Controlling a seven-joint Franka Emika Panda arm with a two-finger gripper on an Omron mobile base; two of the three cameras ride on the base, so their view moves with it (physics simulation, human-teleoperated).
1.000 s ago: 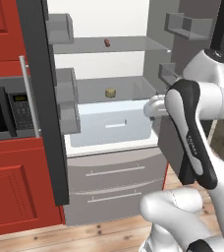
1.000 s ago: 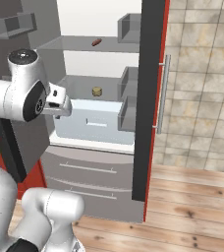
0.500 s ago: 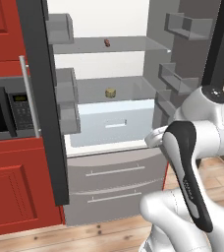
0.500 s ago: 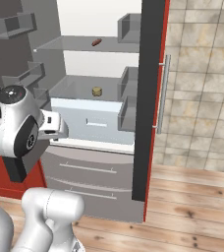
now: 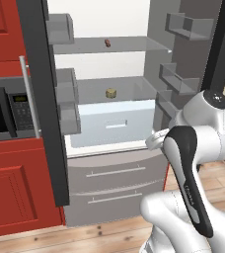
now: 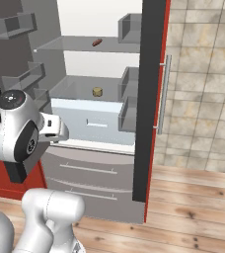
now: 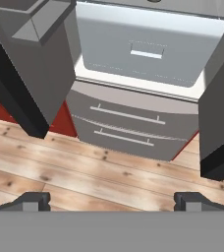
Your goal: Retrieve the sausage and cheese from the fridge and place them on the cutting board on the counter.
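Sausage (image 5: 107, 43) is lying on the fridge's (image 5: 114, 163) upper shelf, long axis running left-right and slightly angled in the right base view. Cheese (image 5: 111, 92) sits flat on the shelf below, right above the pale crisper drawer (image 5: 115, 124). Both doors are swung wide, so plenty of room between the door bins. My gripper (image 7: 112, 201) is spread wide with nothing in it, aimed down at the bottom drawers and wood floor (image 7: 84, 177). Can't read any writing on the microwave (image 5: 8, 112) panel.
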